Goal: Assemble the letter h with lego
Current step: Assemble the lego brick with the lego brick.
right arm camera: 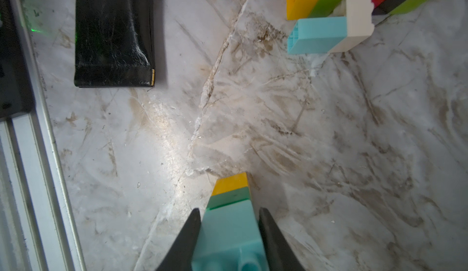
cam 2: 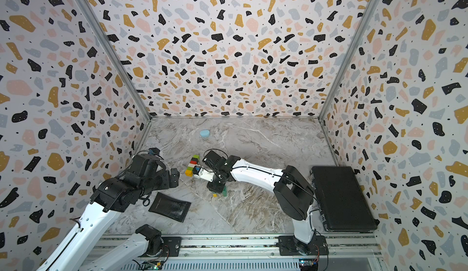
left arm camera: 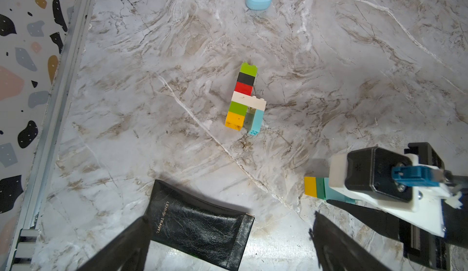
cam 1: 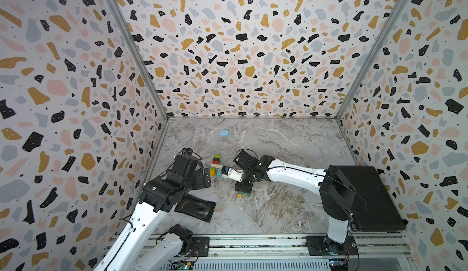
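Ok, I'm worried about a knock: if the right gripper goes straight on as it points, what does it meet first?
Likely the bare marble tabletop: the right gripper holds a light-blue, green and yellow brick stack whose yellow end leads. Height is unclear.

Bright, even overhead light in both top views; centre sharp, walls stretched by wide-angle distortion at the edges. Soft arm shadows on bench (cam 1: 278, 206). Right wrist view: white glare patch mid-bench, green glint on black pouch (right arm camera: 114, 29), right tool (right arm camera: 229, 209) and held lego stack (right arm camera: 231, 182) blurred close-up. Left tool (left arm camera: 228, 220) out of focus.
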